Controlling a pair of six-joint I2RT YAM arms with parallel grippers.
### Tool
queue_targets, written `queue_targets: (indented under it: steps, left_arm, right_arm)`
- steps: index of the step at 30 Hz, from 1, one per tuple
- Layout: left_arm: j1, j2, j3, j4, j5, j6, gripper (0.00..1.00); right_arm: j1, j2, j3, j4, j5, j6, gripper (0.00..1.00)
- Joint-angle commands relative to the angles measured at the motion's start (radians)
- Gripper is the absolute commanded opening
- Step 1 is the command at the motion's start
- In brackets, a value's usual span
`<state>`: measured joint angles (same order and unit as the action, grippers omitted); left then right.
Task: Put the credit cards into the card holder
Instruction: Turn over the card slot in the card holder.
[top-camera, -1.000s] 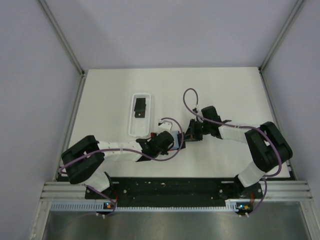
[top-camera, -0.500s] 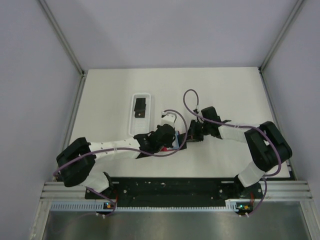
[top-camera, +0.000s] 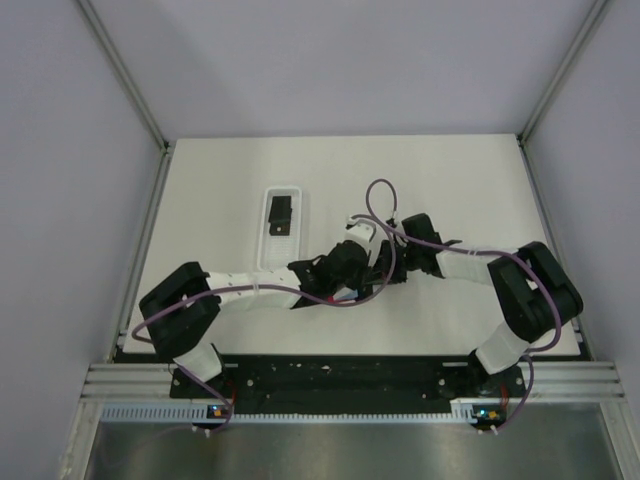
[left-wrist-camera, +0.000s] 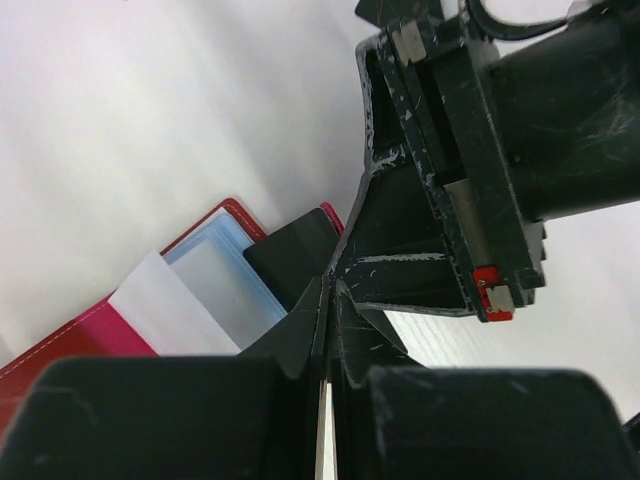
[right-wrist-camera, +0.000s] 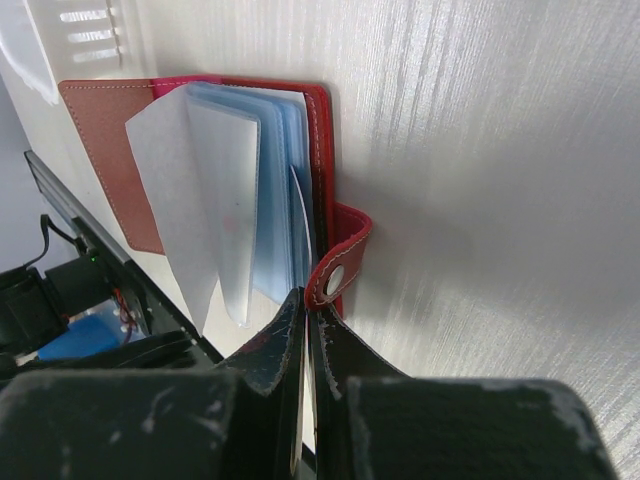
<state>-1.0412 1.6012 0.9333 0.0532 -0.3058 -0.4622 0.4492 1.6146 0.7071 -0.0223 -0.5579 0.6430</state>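
The red card holder (right-wrist-camera: 318, 150) lies open on the table, its pale blue sleeves (right-wrist-camera: 225, 190) fanned up. My right gripper (right-wrist-camera: 307, 297) is shut on its red edge, right beside the closure tab (right-wrist-camera: 340, 265). In the left wrist view the card holder (left-wrist-camera: 215, 225) sits at the lower left. A black credit card (left-wrist-camera: 295, 255) slants into its sleeves, and my left gripper (left-wrist-camera: 330, 285) is shut but empty above the holder. Seen from above, both grippers meet at mid-table and hide most of the holder. Another black credit card (top-camera: 282, 215) lies in the white tray.
The white oblong tray (top-camera: 281, 262) stands left of the grippers. My right gripper's body (left-wrist-camera: 500, 150) looms close above the left fingers. Purple cables (top-camera: 378, 200) loop over both wrists. Walls enclose the table on three sides.
My left arm has swung right and forward over the card holder, closing on the right gripper. The right arm has stayed put, and both grippers stay shut.
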Motion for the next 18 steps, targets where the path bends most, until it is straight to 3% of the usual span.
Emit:
queue_targets:
  steps: [1,18]
  left_arm:
    - [0.001,0.055,0.047,0.037,0.036,0.027,0.0]
    - [0.043,0.077,-0.08,0.03,0.01,-0.01,0.0]
  right_arm:
    - [-0.004,0.028,-0.006,-0.014,0.047,-0.034,0.0]
    - [-0.004,0.03,-0.005,-0.03,0.062,-0.046,0.0]
